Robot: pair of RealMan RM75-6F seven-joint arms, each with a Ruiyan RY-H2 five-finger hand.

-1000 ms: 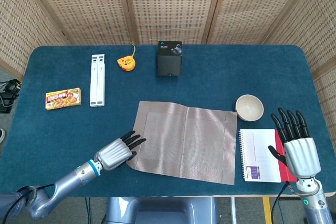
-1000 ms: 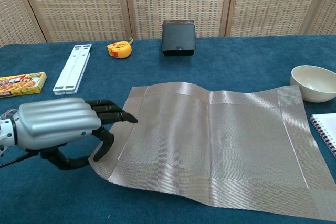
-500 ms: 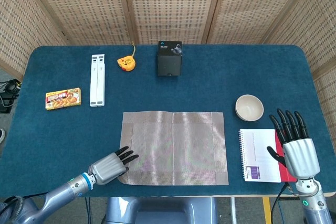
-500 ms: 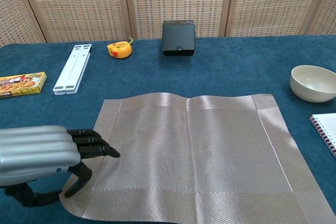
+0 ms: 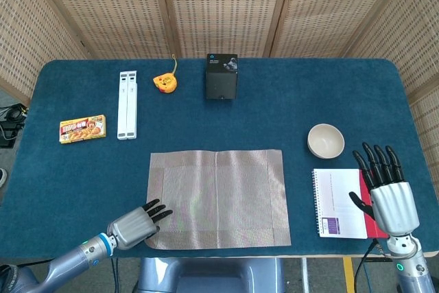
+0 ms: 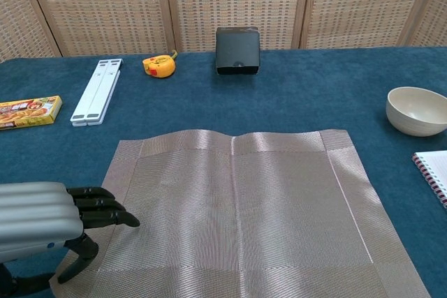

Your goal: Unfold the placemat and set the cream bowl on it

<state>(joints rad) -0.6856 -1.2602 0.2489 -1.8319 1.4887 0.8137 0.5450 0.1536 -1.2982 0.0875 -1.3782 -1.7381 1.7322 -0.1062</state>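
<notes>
The beige woven placemat (image 5: 216, 197) (image 6: 237, 214) lies spread out flat on the blue table, near the front edge. My left hand (image 5: 134, 223) (image 6: 42, 221) pinches its near-left corner, fingers on top and thumb under the edge. The cream bowl (image 5: 325, 141) (image 6: 418, 111) stands upright on the bare cloth, to the right of the mat and apart from it. My right hand (image 5: 387, 193) hovers at the front right with its fingers straight and spread, holding nothing, just nearer than the bowl.
A spiral notebook (image 5: 339, 204) (image 6: 433, 172) lies beside my right hand. At the back are a black box (image 5: 221, 77) (image 6: 237, 50), a yellow tape measure (image 5: 164, 84) (image 6: 159, 66) and a white folding stand (image 5: 127, 104) (image 6: 96, 92). A curry box (image 5: 82, 129) (image 6: 28, 112) lies far left.
My left hand has drawn back toward the front left, pulling the placemat with it; the mat has slid left, squared up and flattened. The right hand has barely moved.
</notes>
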